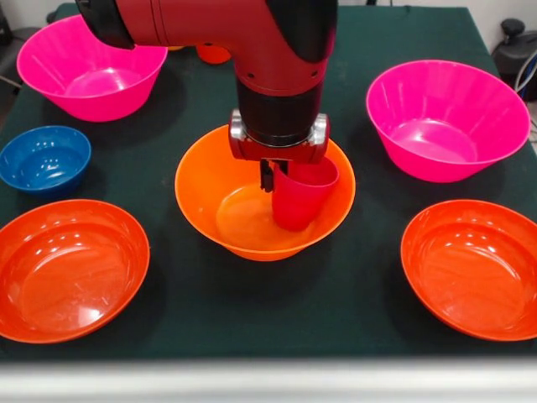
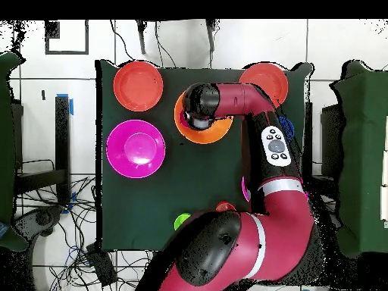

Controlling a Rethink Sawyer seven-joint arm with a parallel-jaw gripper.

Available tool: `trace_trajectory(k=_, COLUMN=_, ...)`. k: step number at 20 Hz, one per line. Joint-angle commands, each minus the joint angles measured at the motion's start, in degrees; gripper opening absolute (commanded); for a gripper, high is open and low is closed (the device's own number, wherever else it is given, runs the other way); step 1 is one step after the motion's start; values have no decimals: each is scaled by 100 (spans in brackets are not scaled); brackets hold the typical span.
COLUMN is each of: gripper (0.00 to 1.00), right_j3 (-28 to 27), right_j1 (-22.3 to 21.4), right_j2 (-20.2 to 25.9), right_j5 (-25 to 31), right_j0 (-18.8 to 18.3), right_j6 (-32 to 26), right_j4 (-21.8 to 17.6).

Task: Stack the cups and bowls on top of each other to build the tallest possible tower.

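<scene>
- The gripper (image 1: pixel 268 176) hangs over the middle of the large orange bowl (image 1: pixel 210 180); its dark fingers (image 1: pixel 267 175) pinch the rim of the red cup (image 1: pixel 300 195), clenched on the cup's wall
- The red cup sits upright inside the orange bowl, tilted slightly, mouth up; whether its base touches the bowl floor I cannot tell
- Small blue bowl (image 1: pixel 44 159) rests apart at the table's side; two pink bowls (image 1: pixel 91 67) (image 1: pixel 446 117) and two shallow red-orange bowls (image 1: pixel 69 269) (image 1: pixel 474 267) ring the centre
- From overhead, the arm (image 2: pixel 261 121) covers most of the orange bowl (image 2: pixel 204 136)
</scene>
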Motion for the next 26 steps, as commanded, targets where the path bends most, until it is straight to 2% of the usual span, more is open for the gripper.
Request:
trace_trajectory(k=1, gripper=0, right_j3=13, right_j1=-41, right_j2=-168, right_j5=-20, right_j0=106, right_j6=139, right_j4=18)
trace_trajectory(k=5, gripper=0, right_j3=-197, right_j1=-29, right_j2=-201, right_j5=243, right_j0=79, right_j6=-56, right_j4=-26)
trace_trajectory(k=7, gripper=0, right_j3=-92, right_j1=-96, right_j2=-216, right_j5=238, right_j0=47, right_j6=-97, right_j4=-22)
trace_trajectory(k=15, gripper=0, right_j3=-512, right_j1=87, right_j2=-175, right_j5=450, right_j0=-22, right_j6=-428, right_j4=-51)
trace_trajectory(k=26, gripper=0, right_j3=-389, right_j1=59, right_j2=-179, right_j5=267, right_j0=-31, right_j6=-439, right_j4=-14)
